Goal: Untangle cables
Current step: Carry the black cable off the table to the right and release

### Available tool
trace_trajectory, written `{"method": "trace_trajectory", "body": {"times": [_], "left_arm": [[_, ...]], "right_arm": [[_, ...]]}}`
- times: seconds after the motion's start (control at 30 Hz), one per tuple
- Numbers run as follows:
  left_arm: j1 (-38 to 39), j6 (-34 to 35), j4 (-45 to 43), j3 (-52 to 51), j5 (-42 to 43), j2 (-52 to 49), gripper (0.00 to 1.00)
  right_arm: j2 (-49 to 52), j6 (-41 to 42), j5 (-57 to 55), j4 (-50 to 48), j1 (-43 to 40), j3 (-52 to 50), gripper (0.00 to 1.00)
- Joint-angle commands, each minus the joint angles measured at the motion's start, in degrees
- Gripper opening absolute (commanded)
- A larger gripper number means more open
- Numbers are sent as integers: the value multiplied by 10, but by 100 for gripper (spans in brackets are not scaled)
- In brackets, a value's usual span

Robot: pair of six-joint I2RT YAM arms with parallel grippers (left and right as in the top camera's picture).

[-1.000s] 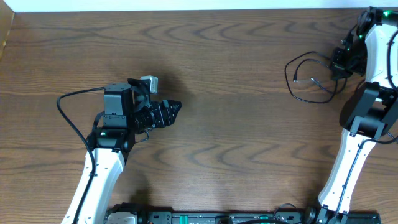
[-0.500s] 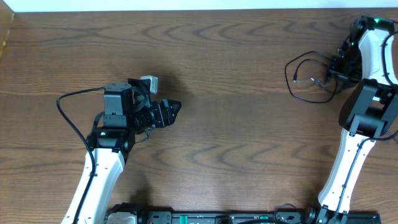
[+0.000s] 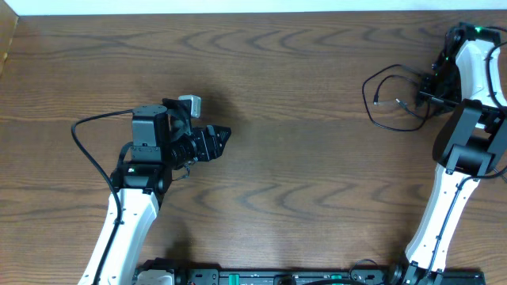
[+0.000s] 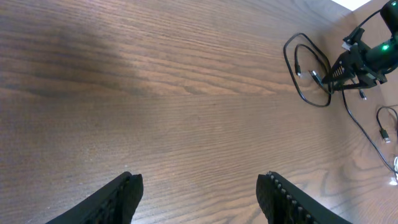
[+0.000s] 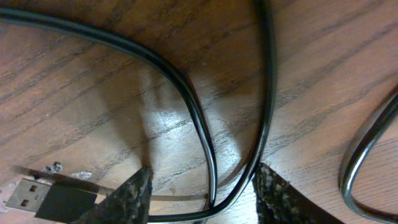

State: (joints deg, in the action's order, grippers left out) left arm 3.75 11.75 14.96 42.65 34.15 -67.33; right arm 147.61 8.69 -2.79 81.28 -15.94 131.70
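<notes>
Right arm's wrist has dropped toward the table since a second ago, and the left arm hasn't budged. Right end effector [image 3: 428,85] sits low over the black cables [image 3: 386,101] at the far right of the tabletop [image 3: 317,190]. Its fingers stand apart (wrist cam: one cable bend runs between the two tips, not pinched). A USB plug [image 5: 37,200] lies flat on the wood, just left of the tips in that view. Left end effector [image 3: 220,142] is left of centre, well apart from the cables, fingers spread wide with nothing between them. Cables lie in loose overlapping loops.
</notes>
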Motion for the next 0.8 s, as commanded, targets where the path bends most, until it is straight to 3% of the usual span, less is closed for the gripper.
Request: {"method": "trace_trajectory", "body": {"times": [0.0,0.07,0.13,0.5,0.77], "left_arm": [[-2,-10,-5,-2,-3,4,64],[-2,-10,-5,-2,-3,4,64],[-2,-10,-5,-2,-3,4,64],[-2,-10,-5,-2,-3,4,64],[-2,-10,-5,-2,-3,4,64]], "right_arm": [[1,3,-12,-10,-2,-30,35],[1,3,-12,-18,-2,-46,13],[1,3,-11,-28,-2,-64,1],[-34,-42,86,-46,-2,-61,1],[-153,-25,45,-100,-14,-38,1]]}}
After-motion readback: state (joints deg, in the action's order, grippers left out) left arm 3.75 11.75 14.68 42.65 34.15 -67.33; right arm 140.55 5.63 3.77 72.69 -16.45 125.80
